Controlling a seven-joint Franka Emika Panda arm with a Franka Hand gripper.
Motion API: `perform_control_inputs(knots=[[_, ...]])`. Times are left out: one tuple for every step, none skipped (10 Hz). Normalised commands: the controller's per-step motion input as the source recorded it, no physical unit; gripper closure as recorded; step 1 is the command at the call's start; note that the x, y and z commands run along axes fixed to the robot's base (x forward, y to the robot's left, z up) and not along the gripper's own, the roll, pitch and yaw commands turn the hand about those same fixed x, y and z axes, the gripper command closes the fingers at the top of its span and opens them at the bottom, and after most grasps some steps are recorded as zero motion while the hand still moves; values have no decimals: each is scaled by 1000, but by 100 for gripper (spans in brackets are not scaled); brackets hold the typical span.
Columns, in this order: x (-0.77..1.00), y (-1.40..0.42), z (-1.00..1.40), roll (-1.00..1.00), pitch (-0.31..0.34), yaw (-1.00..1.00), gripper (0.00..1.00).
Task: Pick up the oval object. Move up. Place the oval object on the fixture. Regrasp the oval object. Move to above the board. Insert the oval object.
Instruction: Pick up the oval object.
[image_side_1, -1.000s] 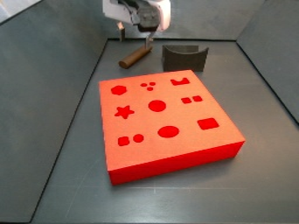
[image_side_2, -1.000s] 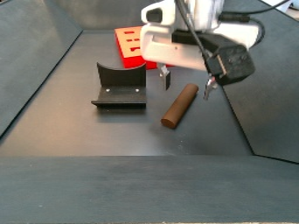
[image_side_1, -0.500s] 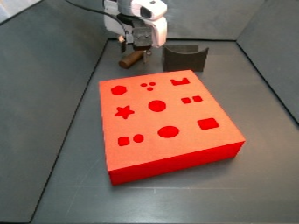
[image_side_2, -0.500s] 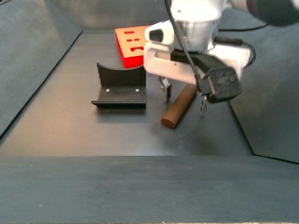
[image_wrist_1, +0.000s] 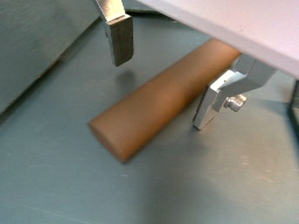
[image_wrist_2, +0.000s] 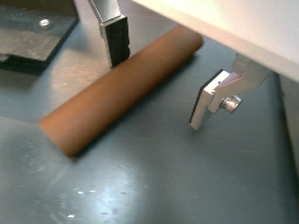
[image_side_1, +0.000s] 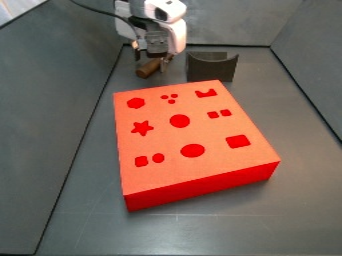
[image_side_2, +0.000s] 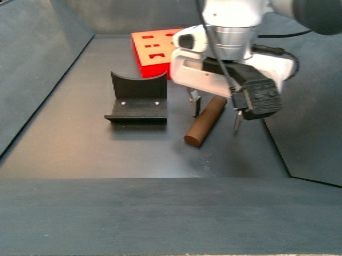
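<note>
**Straddling the peg: end effector poised for the first pick**

Straddling the peg (image_wrist_1: 163, 101), the end effector (image_wrist_1: 163, 74) sits low over the floor (image_wrist_1: 70, 188) with its jaws apart. In both wrist views one silver finger (image_wrist_2: 114, 35) stands on one side of the brown rod and the other finger (image_wrist_2: 211, 103) on the opposite side; a gap shows between each pad and the wood, so nothing is gripped yet. The peg (image_wrist_2: 117, 87) lies flat on the floor, running across the line between the fingers, with about half its length reaching past them.

Step in hand, as judged from this layout: the first pick of the oval object. The next move calls for closing the jaws squarely on the rod's flanks, and perhaps a slight further descent first; whether the fingertips already reach the floor cannot be told. A round rod may roll if one pad touches before the other.

In a side view the fixture (image_side_2: 138, 100) stands just beside the end effector (image_side_2: 214, 100), its U-notch unoccupied. The board (image_side_1: 187, 140) lies farther off in a side view, beyond the fixture and the end effector (image_side_1: 154, 62); all its visible cut-outs are vacant.
</note>
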Motion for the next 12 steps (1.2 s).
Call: perform_control_inputs(knots=[[0,0,-106,-207,-184,-14,0],[0,46,0,-460,-430,-46,0],[0,117,-11,-419,-401,-43,0],[23,37,-111,-160,-131,-106,0],[0,14,-20,-91,-59,-74,0],[0,0,-209,-141,-103,-63,0],[0,0,-546,-247,-181,-86,0],[0,0,-374,-164,-76,-60,0],[-11,43,3,-60,-40,0,0],[-26,131,11,-301,-261,0,0],[0,54,-3,-203,-171,0,0],[0,0,0,-59,-34,0,0]])
